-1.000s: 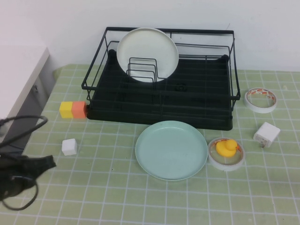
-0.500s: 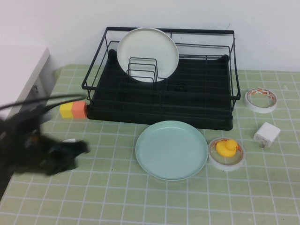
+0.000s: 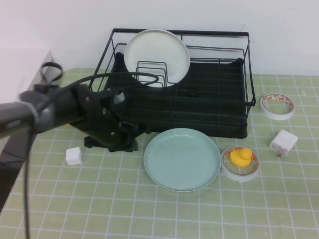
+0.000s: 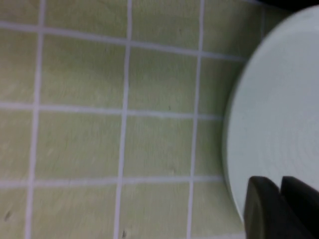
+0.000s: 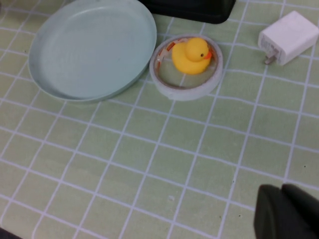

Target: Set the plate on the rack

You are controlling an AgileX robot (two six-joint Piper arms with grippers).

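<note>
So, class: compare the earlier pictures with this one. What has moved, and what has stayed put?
The left hand has swung in from the table's left edge towards the green plate, still moving beside its left rim, holding nothing. The plate, rack, white plate and duck stayed put. The right hand hovers over the table near the duck.

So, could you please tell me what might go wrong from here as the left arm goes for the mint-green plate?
1. The round pale mint-green plate lies flat on the table, so the left gripper beside its rim may push it rather than get under it.
2. A pushed plate would bump the tape roll holding the yellow rubber duck, which touches its other side.
3. The cream-white round plate already stands in the black wire dish rack; a careless insertion could knock it.
The right gripper hovers over bare table.
</note>
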